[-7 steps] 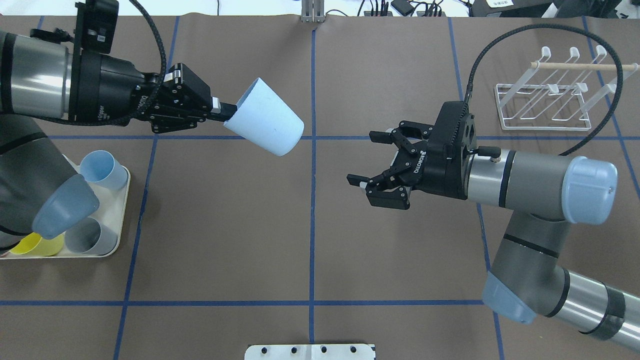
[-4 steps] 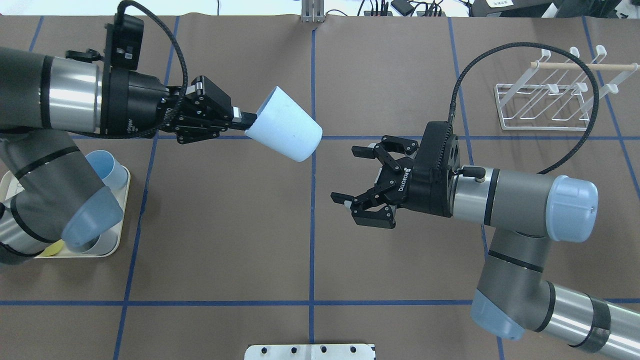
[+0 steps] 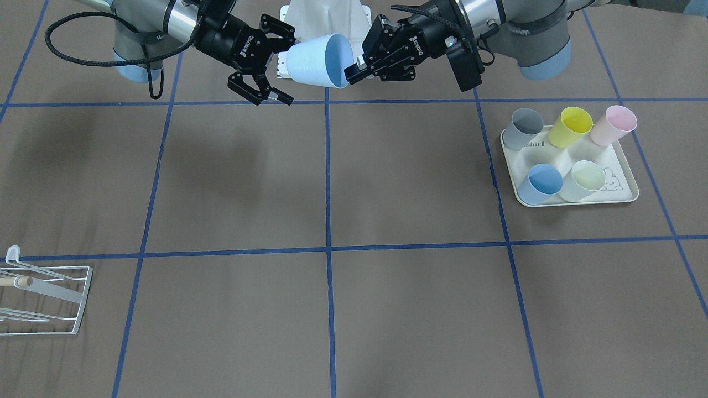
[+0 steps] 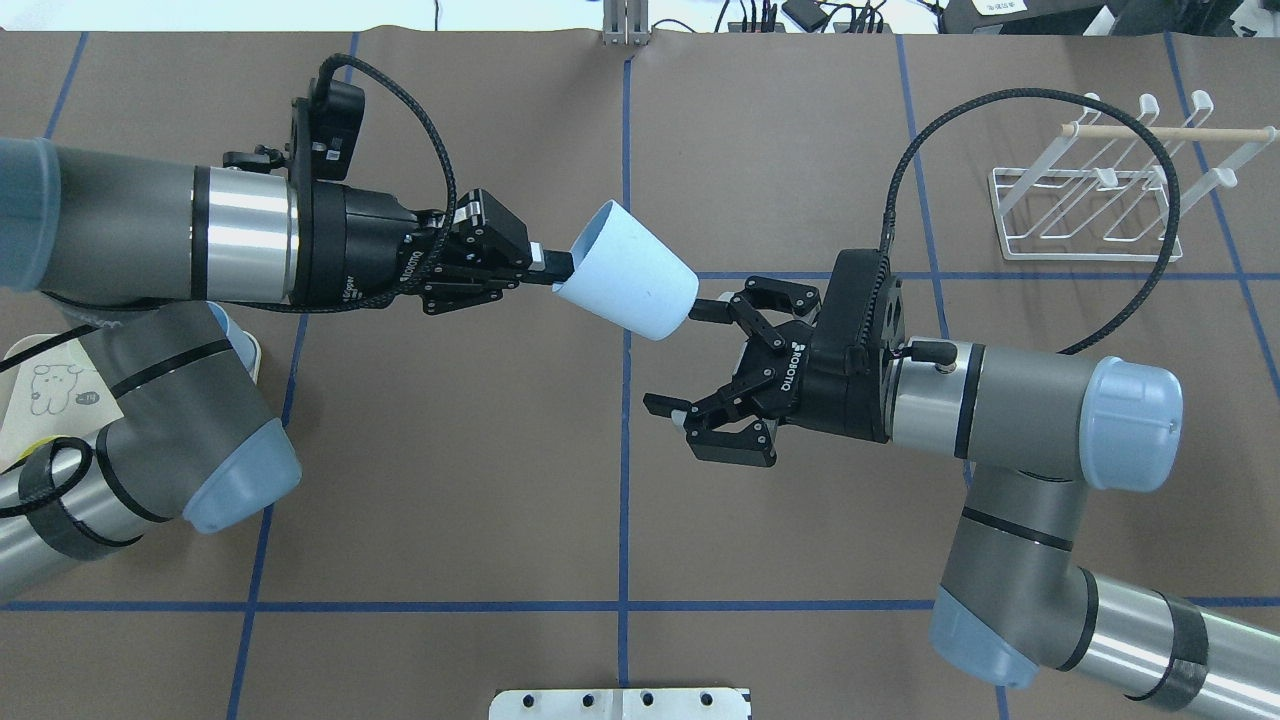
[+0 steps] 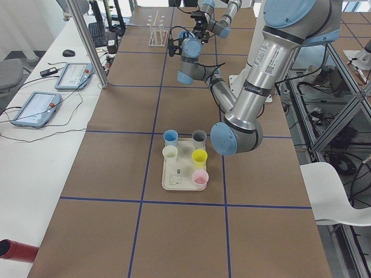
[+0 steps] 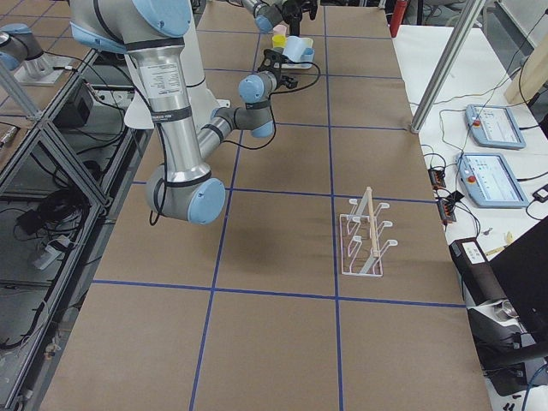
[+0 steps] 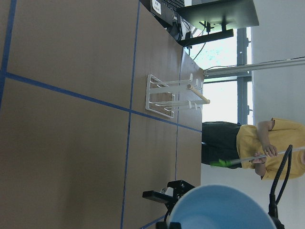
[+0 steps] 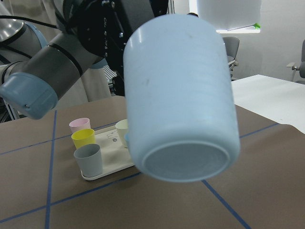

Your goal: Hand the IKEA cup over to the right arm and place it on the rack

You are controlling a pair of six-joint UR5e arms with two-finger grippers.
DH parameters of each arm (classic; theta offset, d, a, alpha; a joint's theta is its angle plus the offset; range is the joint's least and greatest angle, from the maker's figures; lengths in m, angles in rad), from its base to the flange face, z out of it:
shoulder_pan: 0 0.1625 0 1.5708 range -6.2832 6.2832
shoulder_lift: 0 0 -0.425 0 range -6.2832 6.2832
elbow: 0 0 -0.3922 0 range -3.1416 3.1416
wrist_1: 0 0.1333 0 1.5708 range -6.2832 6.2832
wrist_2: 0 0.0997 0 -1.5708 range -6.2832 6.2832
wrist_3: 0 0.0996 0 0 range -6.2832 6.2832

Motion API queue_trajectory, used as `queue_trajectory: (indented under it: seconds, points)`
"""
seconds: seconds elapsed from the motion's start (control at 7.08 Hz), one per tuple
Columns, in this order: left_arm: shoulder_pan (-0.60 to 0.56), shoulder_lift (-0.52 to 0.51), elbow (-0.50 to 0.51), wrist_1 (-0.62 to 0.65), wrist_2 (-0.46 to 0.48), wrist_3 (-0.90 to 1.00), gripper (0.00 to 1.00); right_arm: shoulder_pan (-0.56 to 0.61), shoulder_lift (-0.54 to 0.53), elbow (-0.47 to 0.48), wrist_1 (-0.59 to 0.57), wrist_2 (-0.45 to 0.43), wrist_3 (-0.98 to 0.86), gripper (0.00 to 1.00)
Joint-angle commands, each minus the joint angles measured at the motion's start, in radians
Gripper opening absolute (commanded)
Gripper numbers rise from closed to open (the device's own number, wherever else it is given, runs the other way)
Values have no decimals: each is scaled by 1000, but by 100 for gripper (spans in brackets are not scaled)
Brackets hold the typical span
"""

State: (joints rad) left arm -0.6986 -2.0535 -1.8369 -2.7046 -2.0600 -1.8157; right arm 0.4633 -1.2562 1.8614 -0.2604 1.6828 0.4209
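the left gripper (image 4: pixel 553 276) is clamped on the rim of the pale blue cup (image 4: pixel 630 285), which lies on its side in mid-air at frame centre. the right gripper (image 4: pixel 678 357) gapes wide and empty, its upper finger just beside the cup's base. the white rack (image 4: pixel 1085 190) stands at upper right.

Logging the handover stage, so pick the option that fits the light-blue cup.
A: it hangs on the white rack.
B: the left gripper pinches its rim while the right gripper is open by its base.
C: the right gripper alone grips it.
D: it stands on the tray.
B: the left gripper is shut on the rim of the light-blue cup, and the right gripper is spread open by its base, not clamped on it.
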Motion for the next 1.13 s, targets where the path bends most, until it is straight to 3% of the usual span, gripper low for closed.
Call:
queue_trajectory:
  seconds: [0.0,0.99]
  points:
    - [4,-2,15,-3,0,7,0,1,0,2,0,0,-1,98]
    - [54,-2,19,0,3,15,0,1,8,4,1,-11,1,98]
